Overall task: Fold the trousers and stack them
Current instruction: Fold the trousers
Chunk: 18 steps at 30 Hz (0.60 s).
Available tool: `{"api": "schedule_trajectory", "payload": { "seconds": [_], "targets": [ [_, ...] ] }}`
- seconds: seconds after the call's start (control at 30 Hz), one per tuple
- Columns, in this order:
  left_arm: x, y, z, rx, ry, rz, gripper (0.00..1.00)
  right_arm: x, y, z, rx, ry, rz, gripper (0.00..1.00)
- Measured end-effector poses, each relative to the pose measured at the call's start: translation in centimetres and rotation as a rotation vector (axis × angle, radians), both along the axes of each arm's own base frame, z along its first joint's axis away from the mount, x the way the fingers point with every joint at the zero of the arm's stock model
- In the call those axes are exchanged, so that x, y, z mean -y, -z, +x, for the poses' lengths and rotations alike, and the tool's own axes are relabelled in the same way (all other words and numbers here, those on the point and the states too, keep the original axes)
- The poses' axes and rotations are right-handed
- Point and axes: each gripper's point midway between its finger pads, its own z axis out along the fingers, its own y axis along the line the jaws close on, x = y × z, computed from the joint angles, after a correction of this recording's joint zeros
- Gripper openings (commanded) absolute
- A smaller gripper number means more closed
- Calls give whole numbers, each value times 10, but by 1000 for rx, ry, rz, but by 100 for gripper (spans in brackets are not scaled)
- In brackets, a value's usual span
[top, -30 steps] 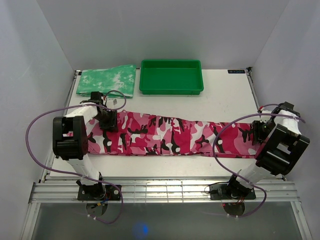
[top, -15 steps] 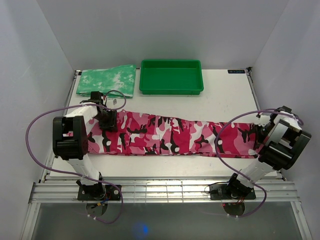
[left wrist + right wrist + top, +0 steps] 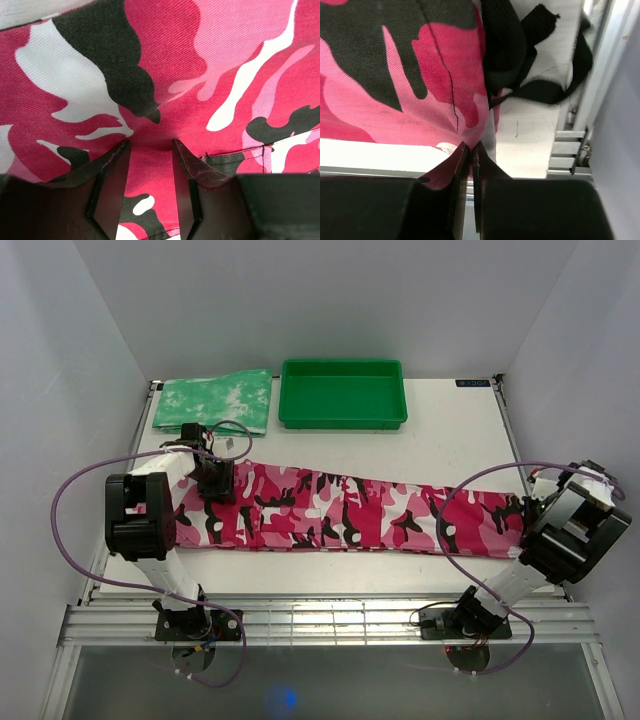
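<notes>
Surface: white table (image 3: 450, 445).
Garment: trousers (image 3: 340, 510) spread flat, left to right across the near half.
Right end: right gripper (image 3: 468, 147) closed tight, pinching the hem.
Left end: left gripper (image 3: 150, 145) pressed on cloth, fingers partly apart.
Far edge: green tray (image 3: 343, 364); folded green cloth (image 3: 215, 400) left of it.

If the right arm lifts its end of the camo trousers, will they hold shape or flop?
Likely flop: the trousers lie flat and creased like thin cloth. The right gripper pinches only an edge, so they may slip.
</notes>
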Motion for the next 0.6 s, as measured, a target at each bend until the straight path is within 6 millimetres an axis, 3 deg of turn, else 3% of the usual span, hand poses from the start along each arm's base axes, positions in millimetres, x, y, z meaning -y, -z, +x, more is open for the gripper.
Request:
{"api": "schedule_trajectory", "payload": {
  "seconds": [0.07, 0.17, 0.3, 0.43, 0.53, 0.6],
  "targets": [
    [1, 0, 0, 0, 1, -3, 57, -1, 11, -5, -32, 6, 14, 34],
    [4, -2, -1, 4, 12, -19, 61, 2, 26, -7, -70, 11, 22, 61],
    [10, -6, -3, 22, 56, -56, 67, 7, 21, 1, -57, 1, 20, 70],
    [20, -18, -15, 56, 156, -105, 77, 10, -7, 41, 66, -49, -6, 76],
    [30, -43, -21, 131, 259, -110, 95, -13, -38, 78, 200, -165, -9, 77],
    [37, -69, -17, 214, 318, -102, 98, -47, -58, 101, 289, -283, 16, 77]
  ]
}}
